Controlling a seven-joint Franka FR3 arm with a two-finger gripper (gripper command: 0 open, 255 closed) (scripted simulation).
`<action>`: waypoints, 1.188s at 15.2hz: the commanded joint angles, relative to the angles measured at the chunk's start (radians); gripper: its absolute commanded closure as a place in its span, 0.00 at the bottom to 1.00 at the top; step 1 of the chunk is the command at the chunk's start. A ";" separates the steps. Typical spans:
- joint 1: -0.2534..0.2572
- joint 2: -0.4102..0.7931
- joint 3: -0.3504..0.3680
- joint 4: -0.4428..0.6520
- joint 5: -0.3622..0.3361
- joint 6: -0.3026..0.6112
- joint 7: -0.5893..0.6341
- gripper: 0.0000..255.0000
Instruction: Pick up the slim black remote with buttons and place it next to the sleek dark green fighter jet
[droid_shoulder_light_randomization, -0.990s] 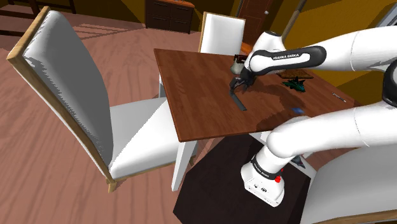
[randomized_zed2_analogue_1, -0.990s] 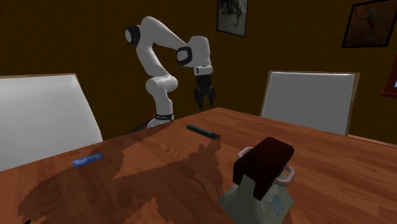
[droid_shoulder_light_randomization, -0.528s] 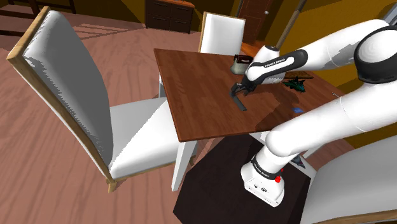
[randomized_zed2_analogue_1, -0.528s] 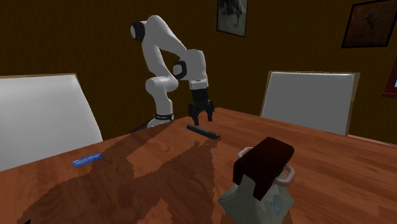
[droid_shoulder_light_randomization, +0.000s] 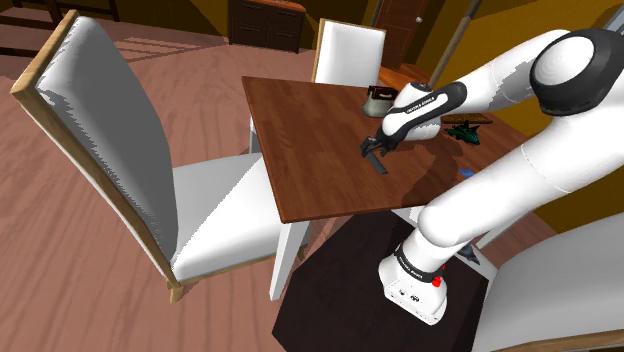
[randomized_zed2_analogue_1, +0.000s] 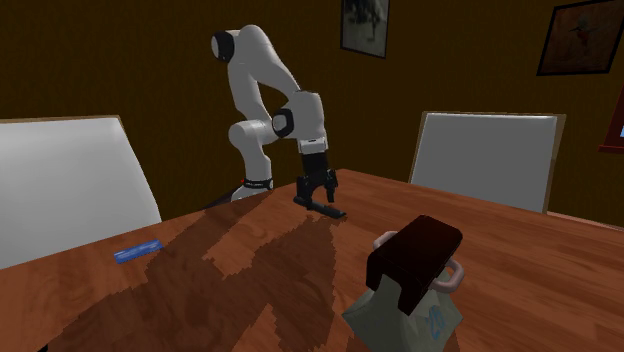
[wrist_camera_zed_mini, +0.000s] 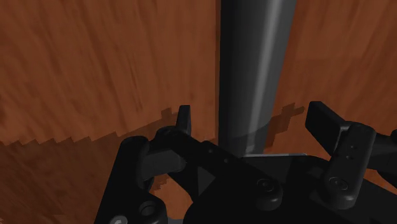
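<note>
The slim black remote (droid_shoulder_light_randomization: 379, 162) lies flat on the wooden table (droid_shoulder_light_randomization: 300, 130), and its long dark body (wrist_camera_zed_mini: 254, 70) runs between my fingers in the wrist view. My gripper (droid_shoulder_light_randomization: 372, 150) is low over the remote's end, open, with one finger on each side and a gap to each. From the second exterior view the gripper (randomized_zed2_analogue_1: 318, 190) stands just above the remote (randomized_zed2_analogue_1: 327, 209). The dark green fighter jet (droid_shoulder_light_randomization: 465, 130) sits further along the table, towards the shoulder view's right.
A small bag with a dark flap (randomized_zed2_analogue_1: 412, 270) stands on the table near the second exterior camera and also shows as the bag (droid_shoulder_light_randomization: 380, 98) behind the gripper. A blue flat object (randomized_zed2_analogue_1: 137, 250) lies on the table. White chairs (droid_shoulder_light_randomization: 150, 170) (droid_shoulder_light_randomization: 348, 52) flank the table.
The arm has lowered the gripper from well above the table down onto the remote, fingers staying apart. The remote has not moved.
</note>
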 joint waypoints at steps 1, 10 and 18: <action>0.003 0.009 -0.003 0.001 0.004 0.008 -0.003 0.00; 0.003 0.009 -0.002 0.001 0.004 0.009 -0.002 1.00; -0.001 -0.006 0.002 0.005 0.000 -0.010 0.000 1.00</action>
